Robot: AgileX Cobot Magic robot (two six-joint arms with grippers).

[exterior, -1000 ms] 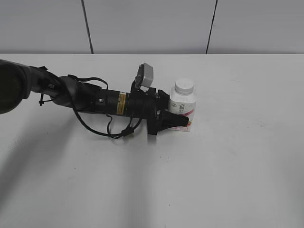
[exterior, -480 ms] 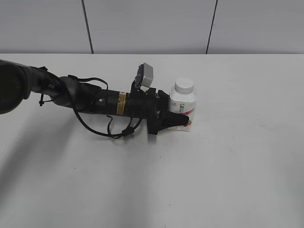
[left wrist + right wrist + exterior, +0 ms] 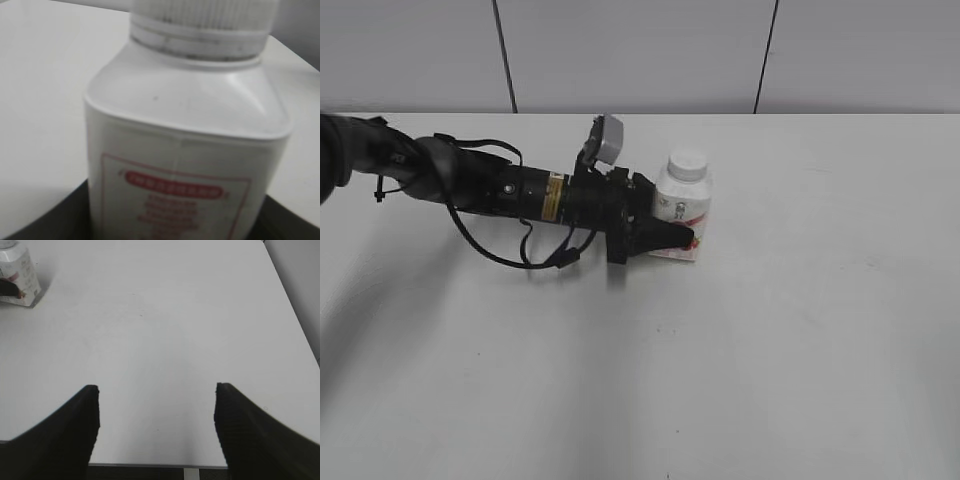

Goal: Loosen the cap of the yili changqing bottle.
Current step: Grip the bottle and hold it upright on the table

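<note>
**Holding the bottle steady for the cap**

Gripping the yili changqing bottle (image 3: pixel 681 213) low on its labelled body, the left gripper (image 3: pixel 672 238) has its fingers closed on it near the middle of the table (image 3: pixel 800 330). The bottle looks light, stiff and smooth, so it may slip or twist; its squarish sides give the fingers flat faces to clamp. The cap (image 3: pixel 688 165), white and finely ribbed, is best pinched around its rim. The right gripper (image 3: pixel 156 427) hangs well apart, fingers wide and empty.
</note>
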